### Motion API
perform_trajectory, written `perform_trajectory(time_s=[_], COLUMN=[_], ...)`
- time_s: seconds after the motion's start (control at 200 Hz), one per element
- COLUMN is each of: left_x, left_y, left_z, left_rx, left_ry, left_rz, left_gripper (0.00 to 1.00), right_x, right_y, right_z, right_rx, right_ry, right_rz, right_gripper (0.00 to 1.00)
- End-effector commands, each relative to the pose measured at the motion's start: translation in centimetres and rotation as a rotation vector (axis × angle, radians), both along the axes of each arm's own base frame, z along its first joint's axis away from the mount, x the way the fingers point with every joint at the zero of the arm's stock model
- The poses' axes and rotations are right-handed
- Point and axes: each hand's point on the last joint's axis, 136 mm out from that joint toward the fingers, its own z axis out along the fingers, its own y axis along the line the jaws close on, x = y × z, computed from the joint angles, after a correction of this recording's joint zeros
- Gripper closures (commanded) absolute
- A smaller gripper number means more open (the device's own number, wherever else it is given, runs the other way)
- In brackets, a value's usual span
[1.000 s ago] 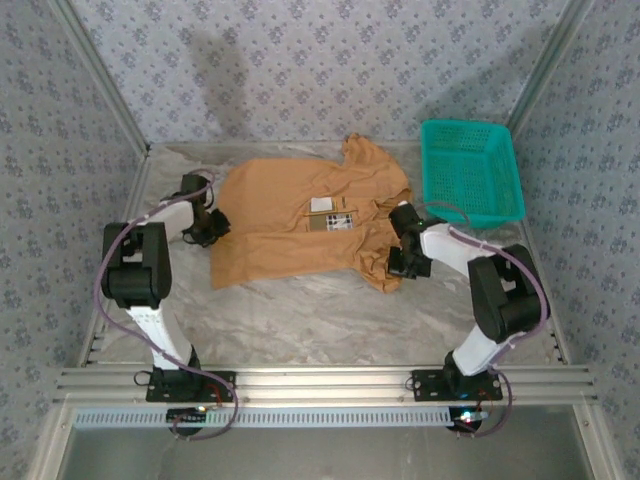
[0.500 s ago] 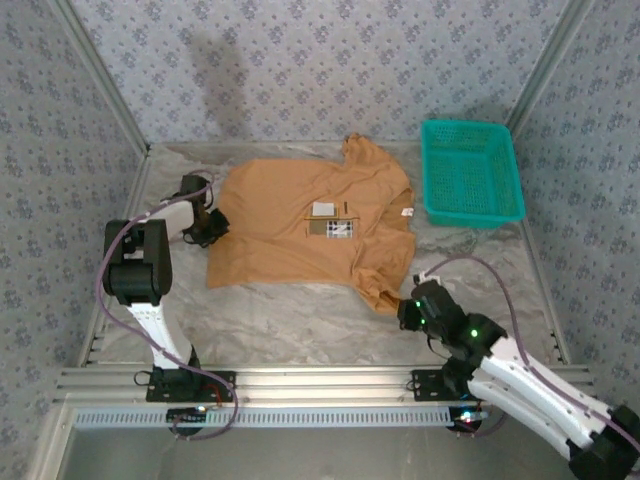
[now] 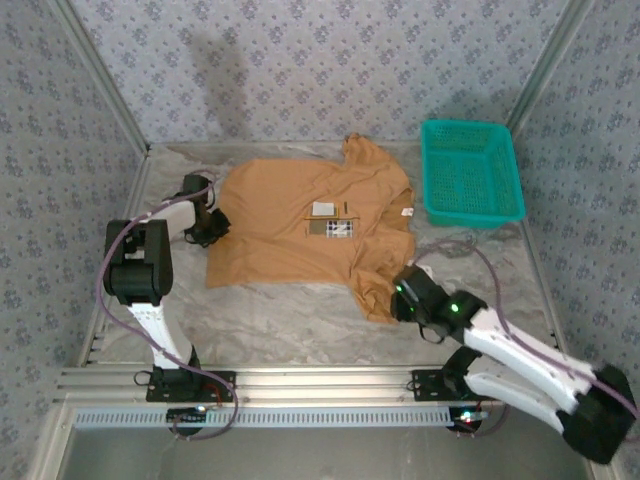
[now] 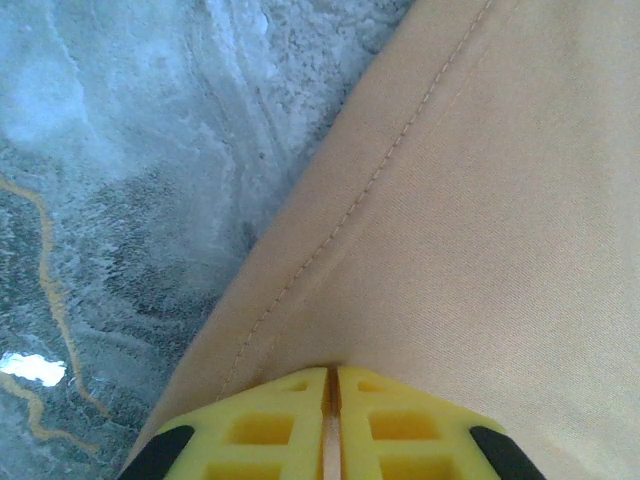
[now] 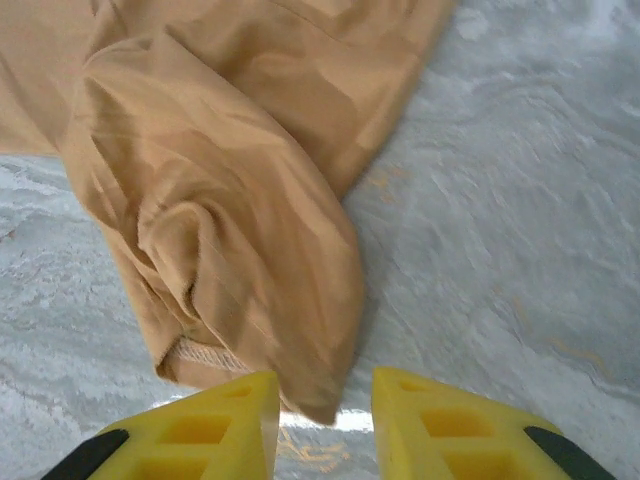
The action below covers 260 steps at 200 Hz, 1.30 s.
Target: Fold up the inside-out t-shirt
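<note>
Left pincer (image 4: 332, 392): clamped shut on stitched hem of orange-tan soft cloth short-sleeved t-shirt (image 3: 290, 230), flat on grey marbled tabletop (image 3: 300, 320). Right pincer (image 5: 325, 400): parted, empty, straddling crumpled sleeve tip. Advised: lower, pinch both layers, lift slowly. Long axis hem-to-collar, collar pointing away from left pincer.

The t-shirt (image 3: 290, 225) is orange-tan, the basket (image 3: 472, 219) teal, the fingers (image 5: 210, 420) yellow, the table (image 3: 300, 320) marbled grey.
</note>
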Motion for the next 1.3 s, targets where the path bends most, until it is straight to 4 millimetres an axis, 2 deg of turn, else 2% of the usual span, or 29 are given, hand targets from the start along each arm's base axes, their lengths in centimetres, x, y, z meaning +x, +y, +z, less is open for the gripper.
perform_trajectory(time_s=[0.0, 0.21, 0.45, 0.535, 0.775, 0.865, 0.964, 1.039, 1.164, 1.294], left_x=[-1.8, -1.9, -1.8, -1.8, -1.7, -1.6, -1.5, -1.4, -1.4, -1.2], left_y=[0.1, -0.2, -0.2, -0.1, -0.1, -0.1, -0.1, -0.1, -0.1, -0.1], left_z=[-0.7, -0.9, -0.9, -0.8, -0.7, -0.6, -0.4, -0.3, -0.1, 0.0], left_rx=[0.028, 0.023, 0.027, 0.030, 0.028, 0.028, 0.030, 0.031, 0.032, 0.035], left_ry=[0.069, 0.069, 0.070, 0.072, 0.070, 0.067, 0.066, 0.063, 0.059, 0.057], left_rz=[-0.014, -0.019, -0.024, -0.025, -0.022, -0.022, -0.024, -0.025, -0.024, -0.023], left_gripper=[0.89, 0.90, 0.90, 0.90, 0.90, 0.90, 0.90, 0.90, 0.90, 0.90], right_x=[1.7, 2.8, 3.0, 2.7, 2.1, 2.3, 2.3, 2.5, 2.3, 0.2], right_y=[1.7, 3.8, 5.2, 5.2, 4.0, 3.5, 2.9, 2.4, 2.9, 4.7], right_z=[1.0, -0.5, -2.6, -3.0, -3.4, -3.5, -3.6, -3.4, -1.6, 0.5], right_rx=[-0.111, -0.185, -0.185, -0.190, -0.243, -0.276, -0.313, -0.340, -0.335, -0.251], right_ry=[-0.022, 0.067, 0.132, 0.148, 0.175, 0.174, 0.178, 0.168, 0.144, 0.125], right_rz=[0.082, 0.144, 0.167, 0.173, 0.172, 0.171, 0.166, 0.158, 0.186, 0.287], right_gripper=[0.65, 0.60, 0.61, 0.65, 0.67, 0.72, 0.87, 1.00, 1.00, 1.00])
